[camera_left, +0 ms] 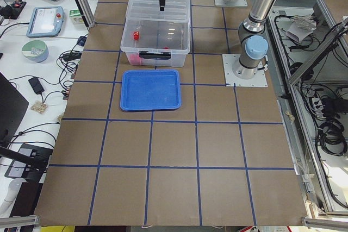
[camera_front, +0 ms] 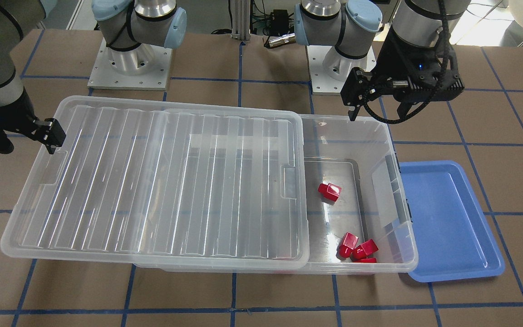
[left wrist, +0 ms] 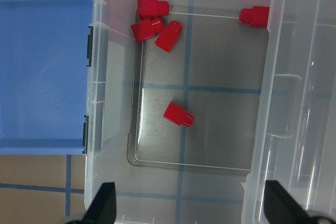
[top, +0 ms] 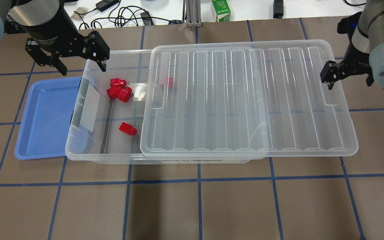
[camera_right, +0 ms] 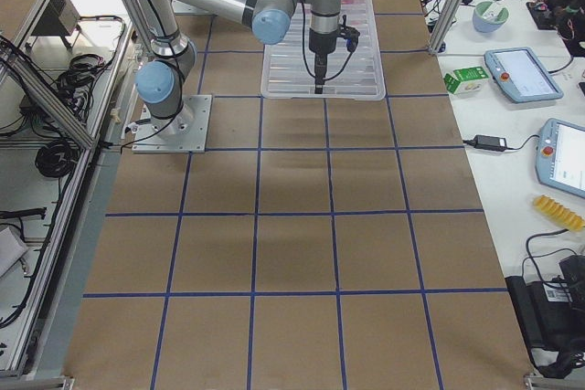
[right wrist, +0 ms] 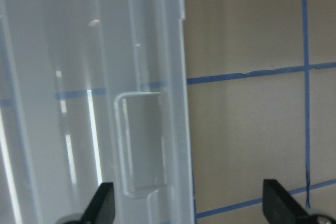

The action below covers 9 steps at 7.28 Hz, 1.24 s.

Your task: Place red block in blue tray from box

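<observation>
The clear box (top: 78, 154) lies across the table, its ribbed lid (top: 245, 100) slid toward my right so that the left end is open. In the open end lie a single red block (top: 127, 128) and a cluster of three red blocks (top: 118, 89). Another red block (top: 168, 82) shows through the lid. The blue tray (top: 45, 116) is empty and sits against the box's left end. My left gripper (top: 82, 69) is open and empty, high over the box's open left end. Its wrist view looks down on the single block (left wrist: 178, 115). My right gripper (right wrist: 191, 205) is open and above the lid's right end rim.
Cables, a green carton (top: 221, 10) and an aluminium post stand beyond the table's far edge. The arm bases (camera_front: 130, 63) are at the robot side. Brown table with blue tape lines lies around the box.
</observation>
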{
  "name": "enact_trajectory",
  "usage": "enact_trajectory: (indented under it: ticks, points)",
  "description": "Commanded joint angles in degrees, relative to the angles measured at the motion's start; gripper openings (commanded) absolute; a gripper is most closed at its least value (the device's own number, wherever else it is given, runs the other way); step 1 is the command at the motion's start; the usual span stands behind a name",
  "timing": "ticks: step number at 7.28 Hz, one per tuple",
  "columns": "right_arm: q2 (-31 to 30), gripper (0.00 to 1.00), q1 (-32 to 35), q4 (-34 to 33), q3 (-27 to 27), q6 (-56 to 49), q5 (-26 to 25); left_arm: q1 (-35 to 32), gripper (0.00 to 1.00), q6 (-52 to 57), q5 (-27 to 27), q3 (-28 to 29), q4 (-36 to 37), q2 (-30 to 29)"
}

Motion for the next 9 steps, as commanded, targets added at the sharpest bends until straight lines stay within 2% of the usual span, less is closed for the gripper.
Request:
enact_trajectory:
  ticks: [1,2,4,7,9]
  points:
    - [-0.6,1.00,9.5,10.4,-9.7,14.2,6.2,-0.1,1.00,-13.2,0.4,-0.3,0.8,-1.2]
    - [-0.6,1.00,13.3,12.7,-11.7,22.9,6.4,0.0,1.00,-20.4,-0.2,-2.3,2.9,-2.9]
    - [-0.7,1.00,15.0,13.1,-11.7,23.9,6.6,-0.5,1.00,-31.5,-0.2,-8.0,8.3,-5.6]
    - [-0.6,1.00,15.0,12.9,-12.3,23.5,6.5,-0.5,1.00,-34.5,0.3,-18.3,20.9,-7.9]
    - [-0.6,1.00,14.4,13.2,-12.1,22.3,6.7,-0.4,1.00,-37.8,0.1,-22.2,25.2,-9.2]
